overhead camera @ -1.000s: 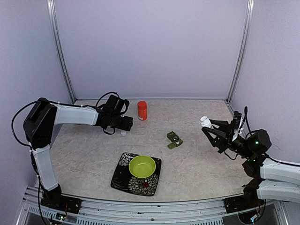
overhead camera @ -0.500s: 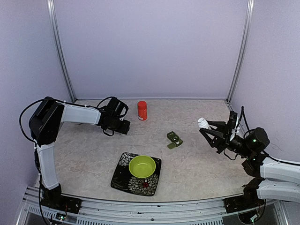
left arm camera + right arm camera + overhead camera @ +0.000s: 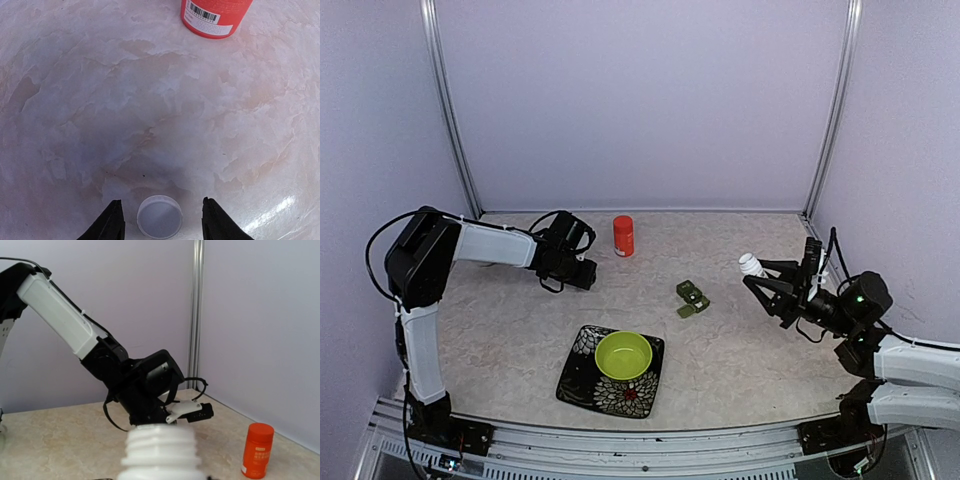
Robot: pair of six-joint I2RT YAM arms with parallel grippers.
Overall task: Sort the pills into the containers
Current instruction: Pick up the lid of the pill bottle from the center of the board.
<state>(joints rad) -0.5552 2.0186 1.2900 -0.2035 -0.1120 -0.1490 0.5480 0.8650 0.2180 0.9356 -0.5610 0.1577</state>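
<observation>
Works a marbled table point(image 3: 750, 350) with two arms mounted at its near edge. Sets a patterned plate point(image 3: 582, 385) at near centre with a lime-green bowl point(image 3: 623, 372) on top, likely as a catch for loose pills, though none can be made out. Stands a capped orange bottle point(image 3: 623, 236) upright toward the far edge, apart from the sorting. Holds an uncapped white bottle point(image 3: 752, 263) at right in the right gripper point(image 3: 767, 282), clamped on the body and raised off the table with the threaded mouth tilted upward, probably to stop anything spilling before the pour. Leaves the dark green pillbox point(image 3: 692, 298) mid-table, between the two grippers and just beyond the plate, within reach of either arm; lids too small to read. Lowers the left gripper point(image 3: 159, 220) close to the surface left of centre, jaws part-spread either side of a white cap point(image 3: 159, 216), a gap on each side and nothing gripped, seemingly lined up to take or release it.
</observation>
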